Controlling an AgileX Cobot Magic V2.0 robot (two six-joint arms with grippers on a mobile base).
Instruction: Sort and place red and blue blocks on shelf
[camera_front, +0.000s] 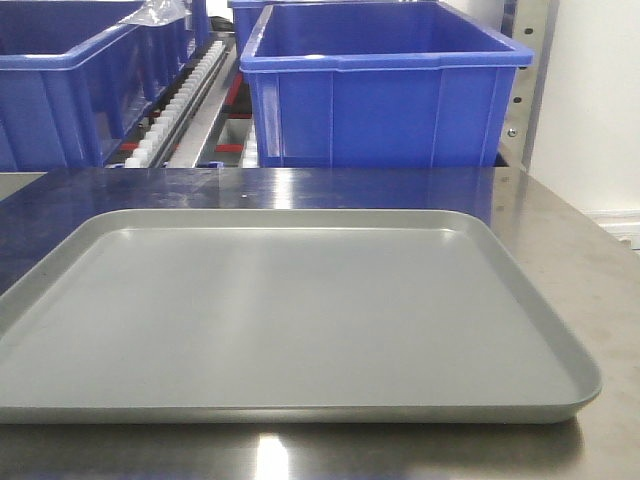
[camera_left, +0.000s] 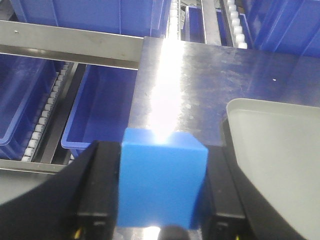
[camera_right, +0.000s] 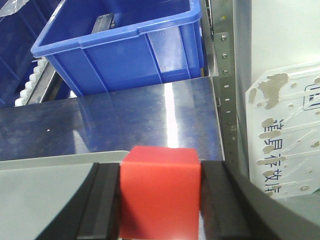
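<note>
With both cubes gripped, what matters is where the shelf lies from each pincer.

- The left gripper (camera_left: 161, 194) is clamped on the small matte bright-blue cube (camera_left: 162, 182), with its black fingers (camera_left: 102, 195) flush on two opposite side faces. It hangs over the flat shiny steel tabletop (camera_left: 200, 85), and the grey rimmed plastic tray (camera_left: 280, 150) is to its right.
- The right gripper (camera_right: 161, 200) is clamped the same way on the small matte bright-red cube (camera_right: 160, 190), with the tray to its left.
- The tray is empty in the front view.
- The shelf, a steel-framed rack with white roller tracks (camera_front: 185, 95), lies ahead of both pincers, past the tabletop's far edge.
- In the left wrist view its brushed-steel front rail (camera_left: 70, 45) sits ahead and to the left, with its long axis crosswise to a forward reach.
- In the right wrist view a large blue plastic bin (camera_right: 125, 50) sits ahead and slightly left, and a perforated steel upright (camera_right: 223, 75) stands just right of that line.

The cubes have no long axis, so yaw shouldn't matter. I can't tell which arm is nearer the rack, because neither shows in the front view.

My read is that each arm next reaches forward over the table edge. The left arm needs to shift left towards the rail, and the right arm risks clipping the bin rim or the upright.
</note>
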